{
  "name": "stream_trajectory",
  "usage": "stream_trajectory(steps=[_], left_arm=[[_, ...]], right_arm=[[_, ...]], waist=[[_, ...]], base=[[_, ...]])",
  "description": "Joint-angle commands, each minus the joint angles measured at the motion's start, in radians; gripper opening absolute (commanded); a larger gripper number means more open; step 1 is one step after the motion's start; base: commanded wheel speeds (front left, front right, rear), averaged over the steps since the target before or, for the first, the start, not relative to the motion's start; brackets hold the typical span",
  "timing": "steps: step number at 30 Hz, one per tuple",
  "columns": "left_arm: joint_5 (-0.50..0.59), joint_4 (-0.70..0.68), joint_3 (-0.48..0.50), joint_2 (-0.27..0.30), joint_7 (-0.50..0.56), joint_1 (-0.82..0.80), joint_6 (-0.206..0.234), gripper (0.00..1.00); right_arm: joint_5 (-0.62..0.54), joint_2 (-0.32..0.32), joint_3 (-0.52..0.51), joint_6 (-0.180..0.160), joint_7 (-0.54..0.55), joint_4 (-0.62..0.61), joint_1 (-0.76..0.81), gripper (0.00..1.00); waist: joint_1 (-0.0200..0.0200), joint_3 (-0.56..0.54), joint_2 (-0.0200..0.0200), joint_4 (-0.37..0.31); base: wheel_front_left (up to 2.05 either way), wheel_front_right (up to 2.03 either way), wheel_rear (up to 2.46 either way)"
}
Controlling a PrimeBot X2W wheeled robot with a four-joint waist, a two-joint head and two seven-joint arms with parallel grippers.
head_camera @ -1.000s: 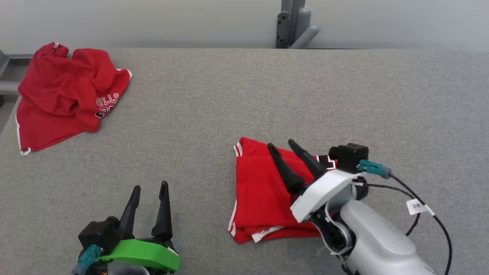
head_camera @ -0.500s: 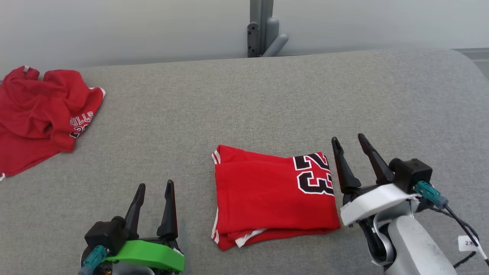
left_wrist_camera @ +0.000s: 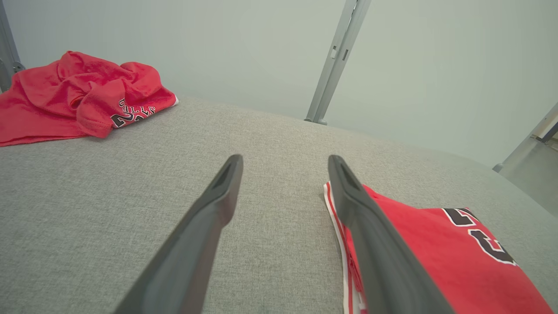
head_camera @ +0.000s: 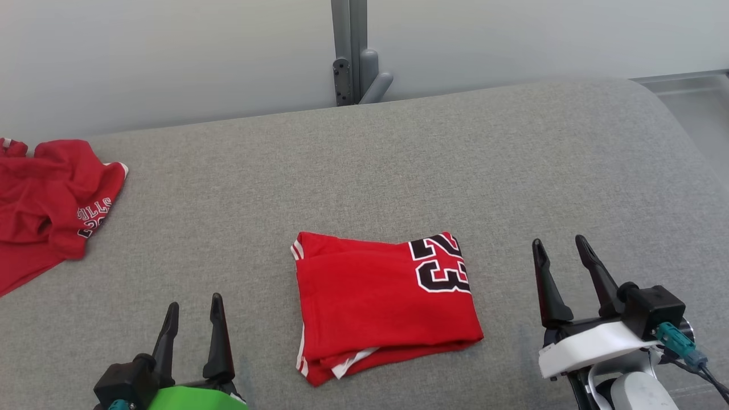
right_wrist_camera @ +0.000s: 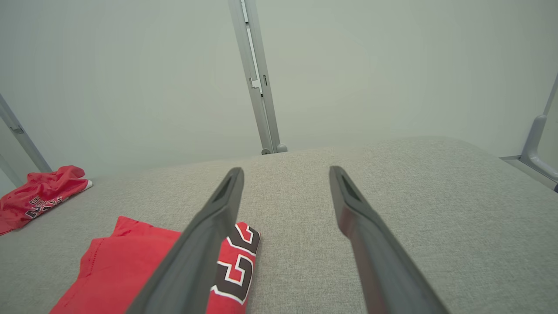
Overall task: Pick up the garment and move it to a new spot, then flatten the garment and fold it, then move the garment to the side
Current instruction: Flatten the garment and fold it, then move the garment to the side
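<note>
Table point(head_camera: 398, 165) bears garment point(head_camera: 370, 307); head view shows number point(head_camera: 439, 263) only partly.

Grey woven-fabric desk point(head_camera: 364, 171) spreads out ahead of both claws, left claw point(head_camera: 194, 302) and right claw point(head_camera: 558, 241). Its far-right corner is rounded off, beyond and to the right of the right claw. Behind the far edge is a plain pale grey-green wall point(head_camera: 171, 57), evenly lit, w/ soft shadows. 1 grey metal post point(head_camera: 348, 51) stands upright against the wall, ahead of and btwn the 2 claws, w/ a rounded bracket point(head_camera: 376, 82) at its foot. A grey rail point(head_camera: 683, 80) runs along the wall base, far ahead-right of the right claw.
</note>
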Motion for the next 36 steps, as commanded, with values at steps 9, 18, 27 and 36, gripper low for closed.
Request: stream_trajectory(steps=[9,18,27,36], left_arm=[[0.064,-0.024,0.049,-0.027,0.000,0.043,-0.017,1.00],[0.095,-0.014,0.066,-0.040,0.000,0.045,-0.042,1.00],[0.111,-0.007,0.066,-0.046,0.000,0.040,-0.057,1.00],[0.120,0.009,0.063,-0.051,0.000,0.014,-0.073,1.00]], right_arm=[[-0.010,0.002,-0.033,0.000,0.002,-0.042,0.042,1.00],[0.002,0.002,-0.026,0.000,0.008,-0.024,0.038,1.00],[0.008,0.002,-0.037,0.000,0.073,0.028,-0.003,1.00],[0.099,-0.048,0.006,0.000,0.251,0.154,-0.091,1.00]], waist=[[0.0000,-0.017,0.0025,0.008],[0.0000,-0.024,0.0025,0.027],[0.0000,-0.019,0.0025,0.053],[0.0000,0.015,0.0025,0.097]], base=[[0.00,0.00,0.00],[0.00,0.00,0.00],[0.00,0.00,0.00],[0.00,0.00,0.00]])
